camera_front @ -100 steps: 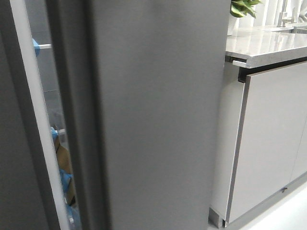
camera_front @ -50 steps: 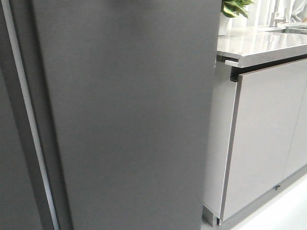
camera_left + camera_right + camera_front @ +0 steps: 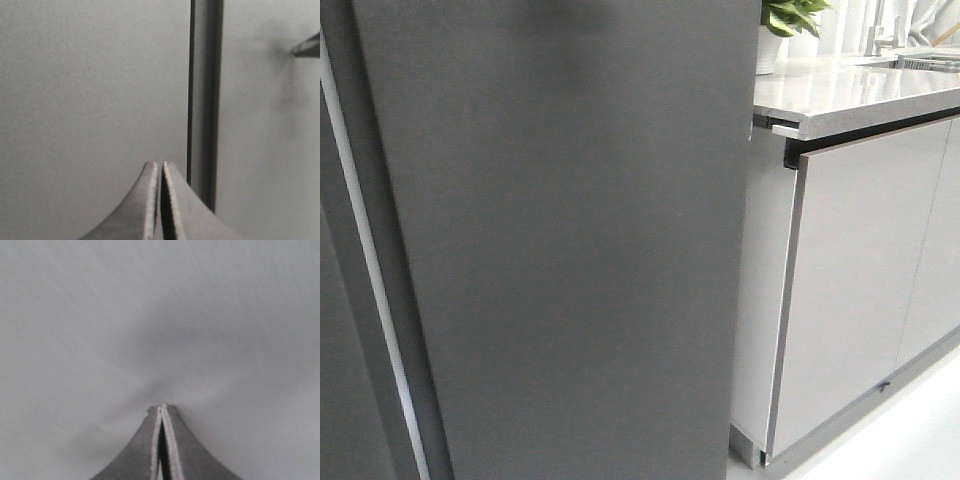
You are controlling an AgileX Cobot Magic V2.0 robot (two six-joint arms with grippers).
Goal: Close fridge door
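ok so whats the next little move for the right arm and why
Probably a bit more forward push. The right pincer is shut, tips close against the door, and a thin white seal shows along the door's left edge, so it looks all but flush.

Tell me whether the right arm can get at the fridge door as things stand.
Probably yes. The right gripper, jaws shut, has its tips up against a plain grey surface that seems to be the fridge door, with nothing between them. Actual contact can't be confirmed.
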